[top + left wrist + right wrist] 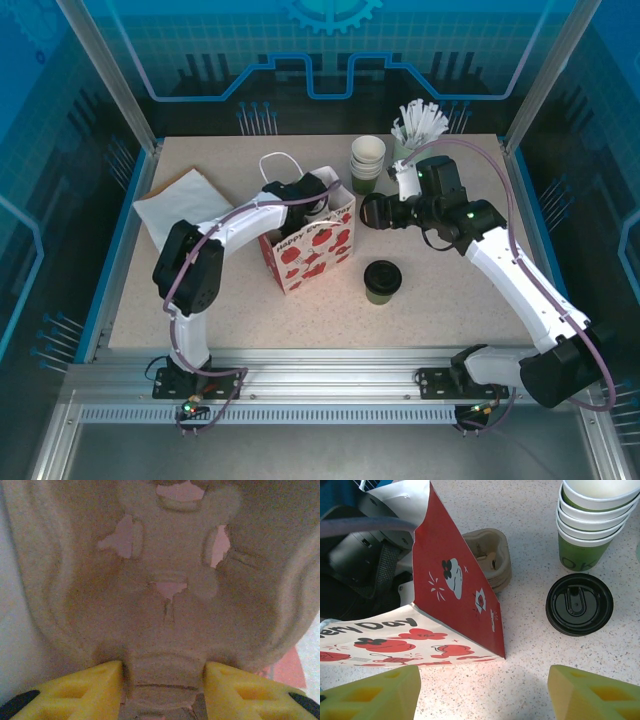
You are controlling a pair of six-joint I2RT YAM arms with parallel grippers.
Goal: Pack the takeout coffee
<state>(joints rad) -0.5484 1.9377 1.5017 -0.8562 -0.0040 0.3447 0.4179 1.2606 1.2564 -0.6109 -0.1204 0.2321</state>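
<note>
The right gripper (pixel 485 690) is gaping wide; left gripper (pixel 164 685), about half open. The takeout coffee (pixel 382 281), sitting four o'clock of the bag (pixel 315 250), probably squashes: pinch sides softly.

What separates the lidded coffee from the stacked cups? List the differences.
The takeout coffee wears a black lid; the stacked cups are open, cream inside. The coffee is one cup; the stack nests several. The coffee stands beside the paper bag; the stack stands farther back. Both are upright green cups.
</note>
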